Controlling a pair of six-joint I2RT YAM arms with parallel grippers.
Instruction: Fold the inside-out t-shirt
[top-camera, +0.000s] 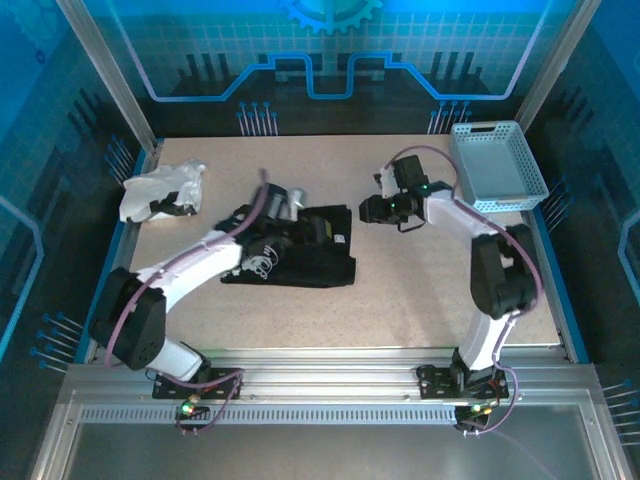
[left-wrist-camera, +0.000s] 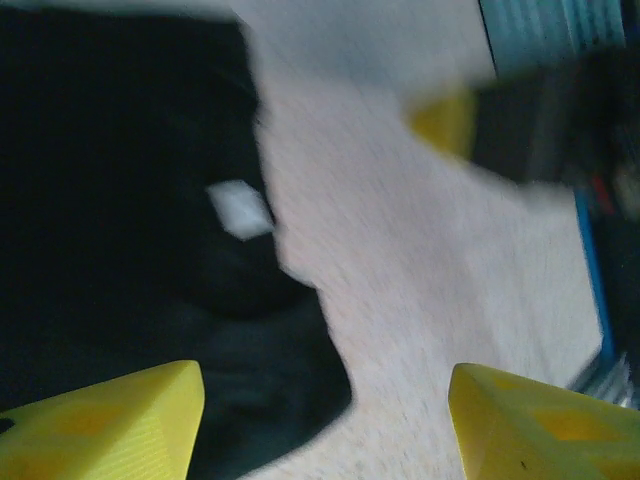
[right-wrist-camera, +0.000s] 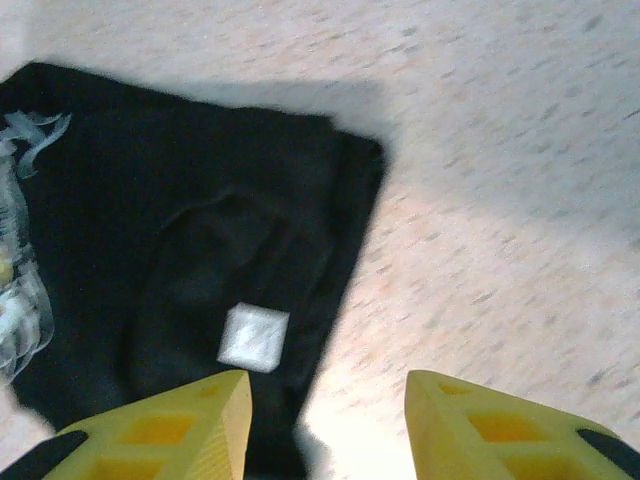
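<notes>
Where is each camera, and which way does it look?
Top external: above and behind the arms, looking down on the table, the black t-shirt and both whole arms.
Left wrist: on the left arm, looking down past the open left gripper at the t-shirt's edge and bare table.
Right wrist: on the right arm, looking down past the open right gripper at the t-shirt.
Shared: both wrist views show the t-shirt's small pale tag.

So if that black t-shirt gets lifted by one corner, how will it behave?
Probably floppy: the t-shirt lies in soft, creased layers, so the fold would likely fall open. Likely light, since it lies thin and flat on the table.
</notes>
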